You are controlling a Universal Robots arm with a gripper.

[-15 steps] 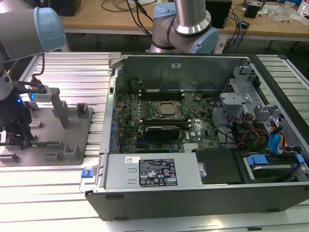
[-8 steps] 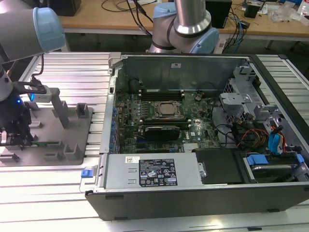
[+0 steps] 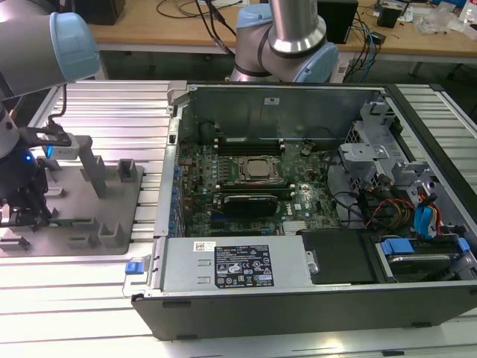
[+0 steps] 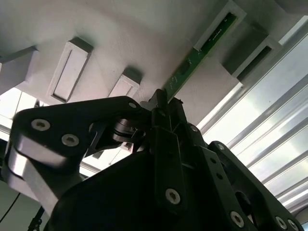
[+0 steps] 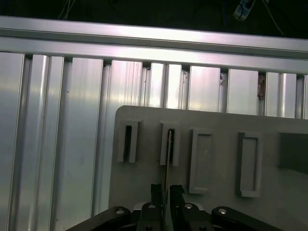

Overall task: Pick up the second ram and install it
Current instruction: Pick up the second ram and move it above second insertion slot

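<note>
Gripper [image 5: 166, 191], at nine o'clock from the open computer case [image 3: 298, 112], clamps the second ram [image 4: 192, 62], which stands edgewise in a grey holder [image 5: 216, 120]. Best grip square, then pull straight from the slots.

Grey arm [image 3: 294, 22], pale-blue caps [image 3: 74, 33], black screw-studded fingers [image 4: 164, 144]

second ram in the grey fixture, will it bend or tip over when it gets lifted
The second ram looks like a thin flat board, so probably light and fairly stiff, though twisting could harm it. It stands on edge in a slot of the grey fixture, so once lifted free it would likely topple if released.
</note>
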